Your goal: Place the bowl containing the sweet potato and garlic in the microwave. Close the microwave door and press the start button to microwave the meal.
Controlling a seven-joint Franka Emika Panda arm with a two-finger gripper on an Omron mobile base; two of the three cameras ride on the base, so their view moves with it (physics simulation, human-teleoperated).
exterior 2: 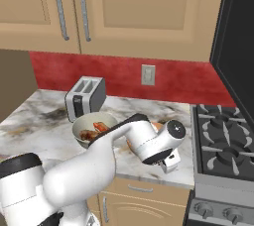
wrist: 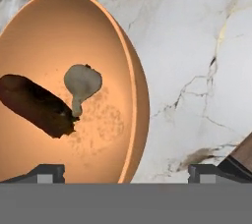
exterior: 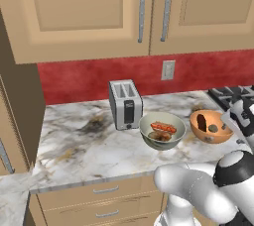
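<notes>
We've got the bowl point(wrist: 106, 46) taking up the left half of the hand view: glossy orange-brown, smooth and round, with a thin rim curving down the middle of the frame. Inside it, the sweet potato point(wrist: 37, 105) is a dark brown, rough oblong lump at middle left, and the garlic point(wrist: 81, 83) is a small tan-grey bulb with a short stem, touching the potato's upper right end. Some brownish speckling sits on the bowl's floor below them.

The gripper point(wrist: 125, 173) is spread wide with nothing in it: one dark tip at lower left over the bowl's inside, the other at lower right over the counter point(wrist: 197, 70), so the rim sits between them. That counter is white marble with grey and rusty veins.

In the left base view the bowl point(exterior: 211, 127) is at middle right on the counter, just beside a grey-green bowl point(exterior: 162, 130) of red and brown food. A boxy silver toaster point(exterior: 125, 104) with two slots stands just behind that one, against a red backsplash point(exterior: 74, 79). Tan cabinets point(exterior: 84, 12) with slim metal handles fill the top. In the right base view, a black stove point(exterior 2: 223, 145) with dark grates sits at the right.
</notes>
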